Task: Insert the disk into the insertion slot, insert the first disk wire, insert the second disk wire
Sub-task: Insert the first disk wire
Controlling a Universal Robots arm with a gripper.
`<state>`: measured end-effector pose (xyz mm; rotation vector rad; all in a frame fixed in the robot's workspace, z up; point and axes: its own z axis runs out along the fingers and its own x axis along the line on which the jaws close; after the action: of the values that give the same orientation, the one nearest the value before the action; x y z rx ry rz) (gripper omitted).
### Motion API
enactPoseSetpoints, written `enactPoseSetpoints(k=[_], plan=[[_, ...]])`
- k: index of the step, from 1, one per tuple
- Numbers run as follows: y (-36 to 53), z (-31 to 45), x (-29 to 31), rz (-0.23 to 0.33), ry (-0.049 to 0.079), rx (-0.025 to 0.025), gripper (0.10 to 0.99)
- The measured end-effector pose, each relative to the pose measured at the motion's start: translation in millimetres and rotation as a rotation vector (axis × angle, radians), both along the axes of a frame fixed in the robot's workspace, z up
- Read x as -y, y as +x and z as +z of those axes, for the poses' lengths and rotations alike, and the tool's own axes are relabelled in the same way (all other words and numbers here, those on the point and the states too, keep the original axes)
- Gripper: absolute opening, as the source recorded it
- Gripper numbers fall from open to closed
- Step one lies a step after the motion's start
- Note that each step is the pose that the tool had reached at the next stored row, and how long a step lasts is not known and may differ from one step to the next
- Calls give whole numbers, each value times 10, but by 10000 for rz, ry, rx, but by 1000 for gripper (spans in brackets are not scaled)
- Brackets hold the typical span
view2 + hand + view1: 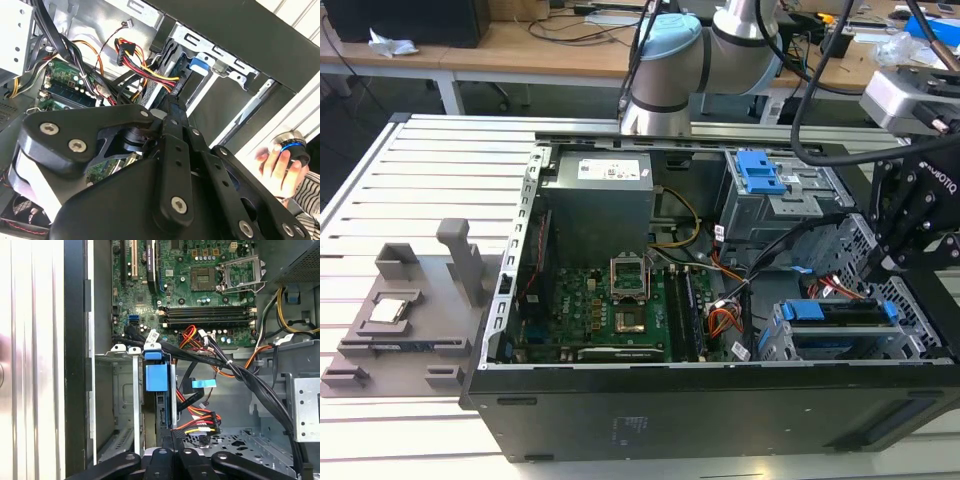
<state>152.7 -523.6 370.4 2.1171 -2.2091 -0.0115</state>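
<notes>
The disk [840, 312], silver in its blue carrier, lies inside the insertion slot [850, 347], the grey perforated cage at the case's front corner on the exterior view's right. In the first wrist view the disk's blue carrier tab [156, 377] shows edge-on between the cage rails. My gripper [873, 268] hangs just behind the cage. Its fingers [162, 457] meet on the black connector of a red, yellow and black disk wire [200, 422], right at the disk's rear edge. In the second wrist view the gripper [172, 100] holds the same disk wire [150, 67] against the cage [220, 60].
A taller grey bay with a blue latch [760, 170] stands behind the cage. Loose cable bundles [235, 370] cross between motherboard [610, 310] and cage. A power supply [595, 205] sits at the back. A grey fixture [400, 310] lies outside the case. A hand [277, 167] holds a round knob.
</notes>
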Motion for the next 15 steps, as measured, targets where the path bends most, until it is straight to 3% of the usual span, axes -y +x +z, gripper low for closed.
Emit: enactPoseSetpoints(k=[11, 15], plan=[[0, 23, 0, 0, -1, 0, 106], [-64, 23, 0, 1, -3, 0, 106]])
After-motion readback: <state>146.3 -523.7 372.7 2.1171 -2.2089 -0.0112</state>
